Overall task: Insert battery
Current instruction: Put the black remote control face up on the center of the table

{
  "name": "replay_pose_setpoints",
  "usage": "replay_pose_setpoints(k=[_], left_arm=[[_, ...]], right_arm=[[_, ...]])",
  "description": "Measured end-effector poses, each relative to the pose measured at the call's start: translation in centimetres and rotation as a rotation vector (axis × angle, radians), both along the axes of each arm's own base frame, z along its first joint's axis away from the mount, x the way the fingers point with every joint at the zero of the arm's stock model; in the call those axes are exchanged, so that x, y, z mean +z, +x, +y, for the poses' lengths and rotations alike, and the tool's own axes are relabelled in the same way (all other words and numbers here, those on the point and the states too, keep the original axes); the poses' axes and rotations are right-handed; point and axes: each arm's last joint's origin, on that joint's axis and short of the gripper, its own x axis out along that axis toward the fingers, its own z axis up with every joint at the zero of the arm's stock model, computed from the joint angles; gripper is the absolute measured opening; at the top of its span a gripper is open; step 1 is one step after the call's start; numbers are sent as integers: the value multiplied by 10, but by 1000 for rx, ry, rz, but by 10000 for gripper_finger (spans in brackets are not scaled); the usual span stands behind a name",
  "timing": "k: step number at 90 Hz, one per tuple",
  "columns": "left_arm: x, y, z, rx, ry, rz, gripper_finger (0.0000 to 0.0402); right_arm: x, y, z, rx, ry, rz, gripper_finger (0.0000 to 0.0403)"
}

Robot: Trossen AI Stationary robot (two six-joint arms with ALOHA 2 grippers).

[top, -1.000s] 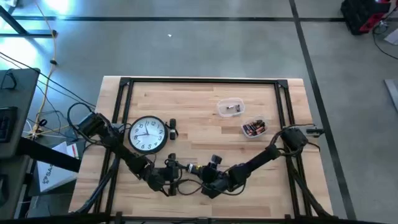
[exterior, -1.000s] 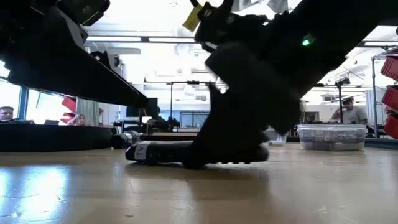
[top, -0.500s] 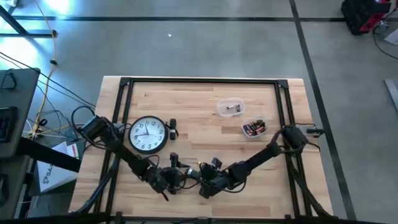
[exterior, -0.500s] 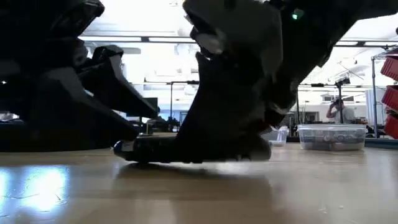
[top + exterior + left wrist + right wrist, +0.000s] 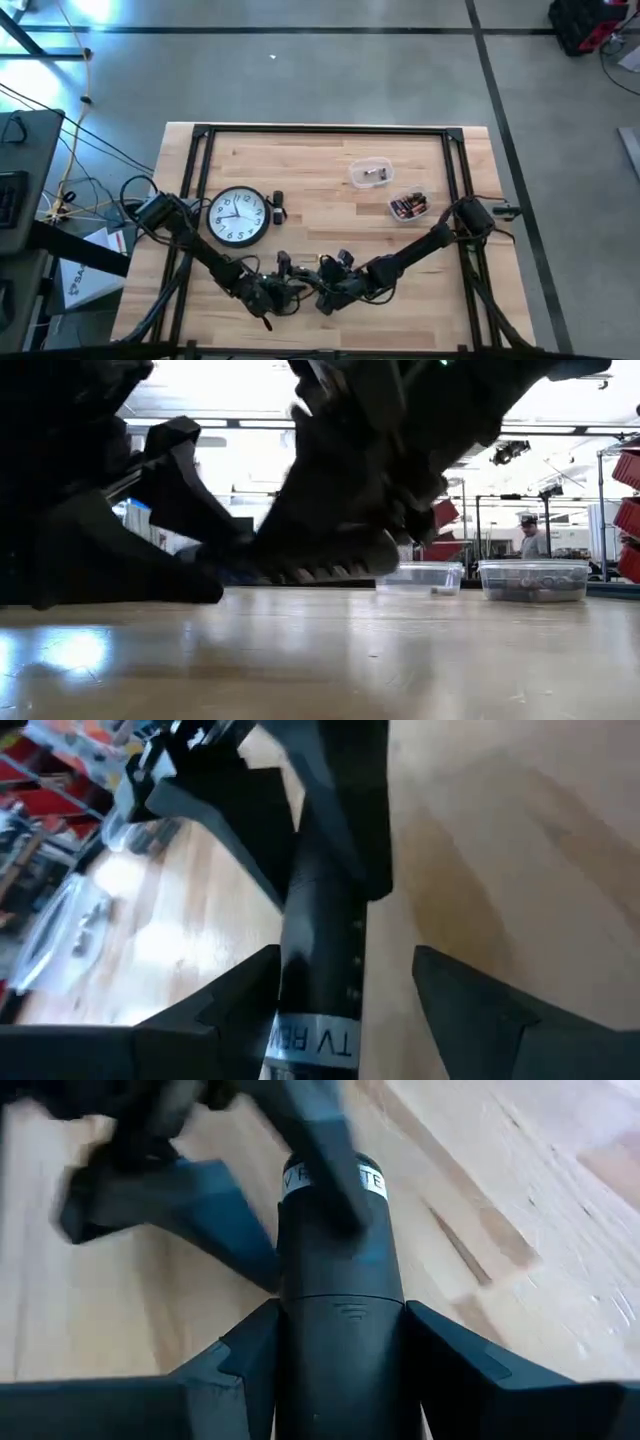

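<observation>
A black remote (image 5: 340,1270) with a white label at one end (image 5: 312,1042) sits between my two grippers near the table's front middle. My right gripper (image 5: 340,1308) is shut on its unlabelled end. My left gripper (image 5: 345,960) is open, one finger on each side of the labelled end. In the high view the two grippers meet at the left gripper (image 5: 288,290) and right gripper (image 5: 322,296). Batteries lie in a clear tub (image 5: 408,206) at the back right. My right gripper pinches the remote's two long sides (image 5: 288,1315) between its fingers at the end away from the label. The fingers come from the table's right and lie along the remote. My left gripper has a gap between one finger (image 5: 440,980) and the remote; whether the other finger touches, I cannot tell.
A round wall clock (image 5: 238,217) lies at the left with a small black part (image 5: 277,207) beside it. A second clear tub (image 5: 370,173) stands behind the battery tub. Bare wood lies in the middle and along the far edge.
My left gripper has moved toward the table's right and my right gripper toward its left, closing the space between them. In the low view the remote, which lay on the table, no longer shows at table level and the right gripper stands higher.
</observation>
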Motion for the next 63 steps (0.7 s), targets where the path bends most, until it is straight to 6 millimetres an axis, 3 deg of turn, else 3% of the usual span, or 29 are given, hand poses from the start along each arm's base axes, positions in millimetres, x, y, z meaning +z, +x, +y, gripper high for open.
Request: replay_pose_setpoints(k=[23, 47, 63], left_arm=[[1, 3, 4, 16, -14, -7, 186], [1, 0, 1, 40, -60, -19, 53], [7, -2, 8, 87, -196, 25, 52]], right_arm=[[2, 3, -5, 7, -5, -9, 158], [2, 10, -16, 44, -26, 1, 173], [11, 11, -24, 144, -105, 11, 188]])
